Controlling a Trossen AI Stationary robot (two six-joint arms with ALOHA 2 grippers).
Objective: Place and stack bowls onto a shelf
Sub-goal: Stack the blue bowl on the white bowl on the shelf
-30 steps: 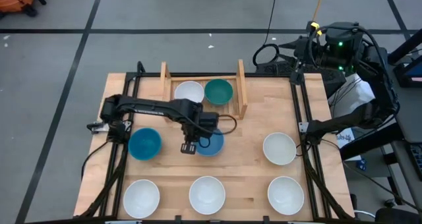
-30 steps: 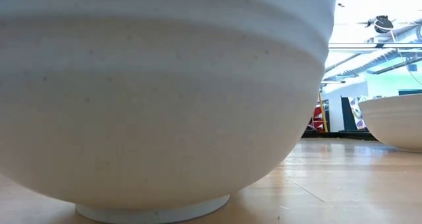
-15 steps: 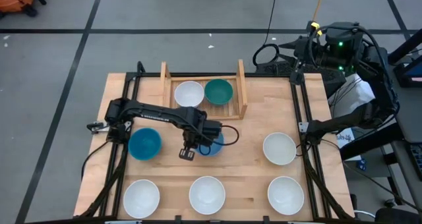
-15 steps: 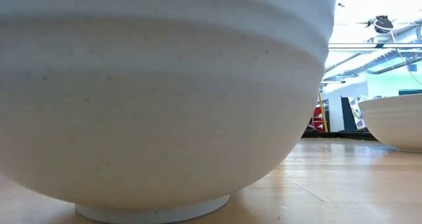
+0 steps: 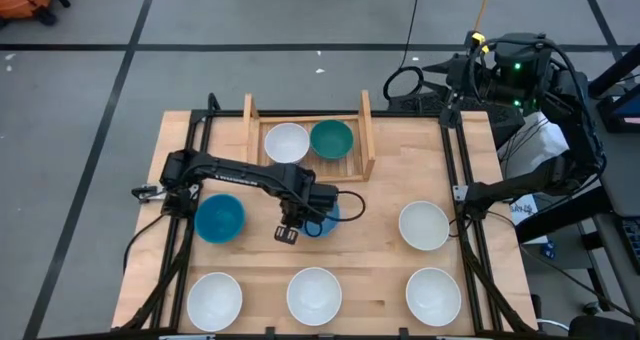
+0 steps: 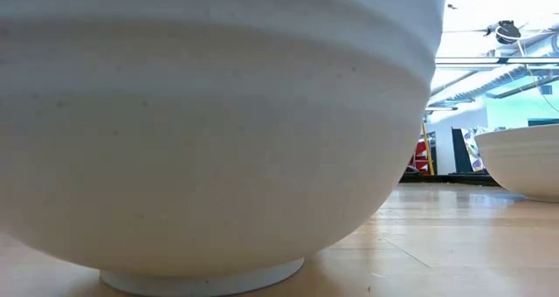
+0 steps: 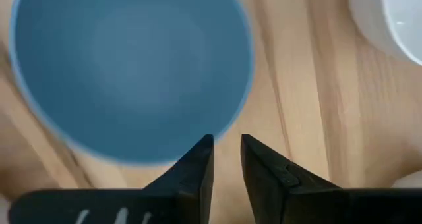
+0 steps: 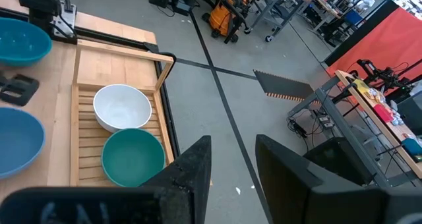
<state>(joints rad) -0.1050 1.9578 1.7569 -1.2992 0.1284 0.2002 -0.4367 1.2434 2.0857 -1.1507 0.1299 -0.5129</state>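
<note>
the left end effector (image 5: 287,231) is hovering over the light wooden desk (image 5: 375,205), its fingers (image 7: 198,168) standing slightly parted and gripping nothing. one bright blue round bowl (image 7: 128,69) is sitting just ahead of its fingertips, apart from them; a second bright blue round bowl (image 5: 219,218) is resting nearby on its other side. beyond the end effector, the light wooden slatted shelf (image 5: 366,130) is carrying a white round bowl (image 5: 286,142) and a dark green round bowl (image 5: 331,138) side by side. the right end effector (image 8: 231,159) is waiting off the desk edge, released, holding nothing.
</note>
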